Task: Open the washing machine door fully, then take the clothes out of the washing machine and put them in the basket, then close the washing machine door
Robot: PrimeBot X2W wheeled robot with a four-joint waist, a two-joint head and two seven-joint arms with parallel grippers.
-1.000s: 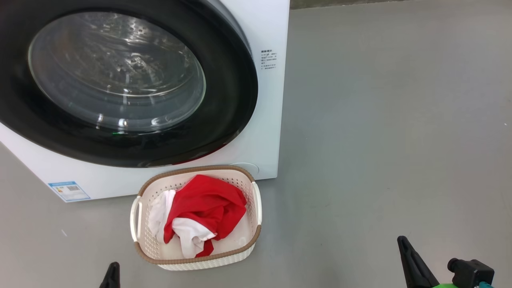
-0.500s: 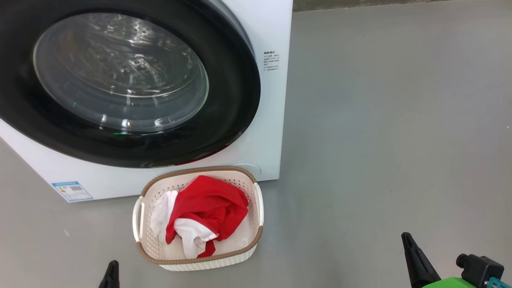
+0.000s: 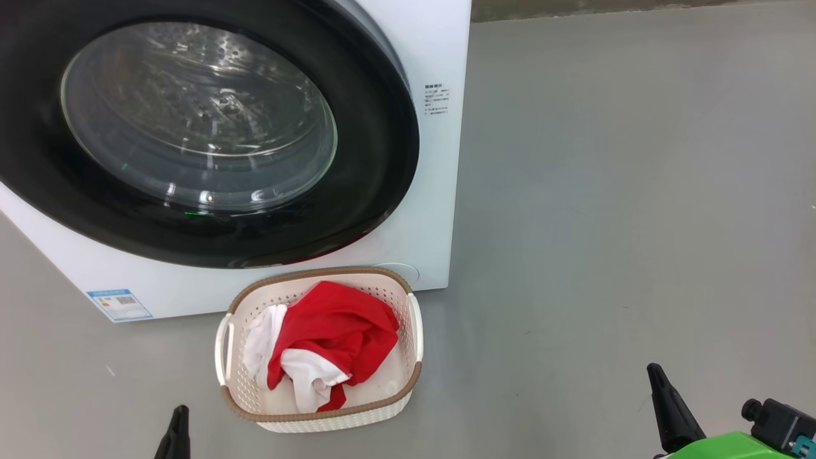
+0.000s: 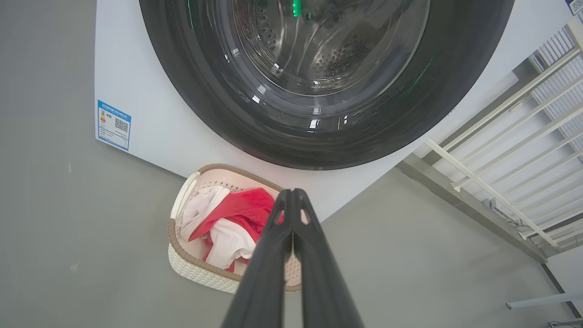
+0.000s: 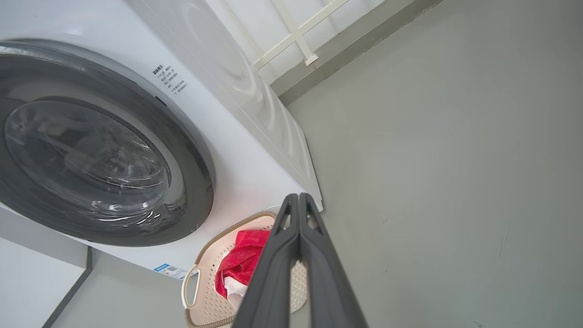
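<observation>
The white washing machine [image 3: 440, 191] fills the upper left of the head view, its black-rimmed glass door [image 3: 197, 121] lying flat against the front. On the floor before it stands the cream basket [image 3: 408, 376], holding the red and white clothes [image 3: 338, 331]. My left gripper [image 3: 175, 433] shows at the bottom edge, left of the basket, and in its wrist view [image 4: 291, 193] the two fingers press together with nothing between them. My right gripper [image 3: 660, 395] hangs at the lower right, far from the basket; its wrist view [image 5: 298, 198] shows the fingers shut and empty.
Grey floor [image 3: 605, 223] stretches to the right of the machine. A small blue label [image 3: 119, 304] sits low on the machine's front. A white railing [image 4: 510, 150] runs along the wall beside the machine.
The whole head view has shifted slightly, so the machine and basket sit a little further right in the picture. The right gripper's tip stands a bit higher. Door, clothes and basket are unchanged.
</observation>
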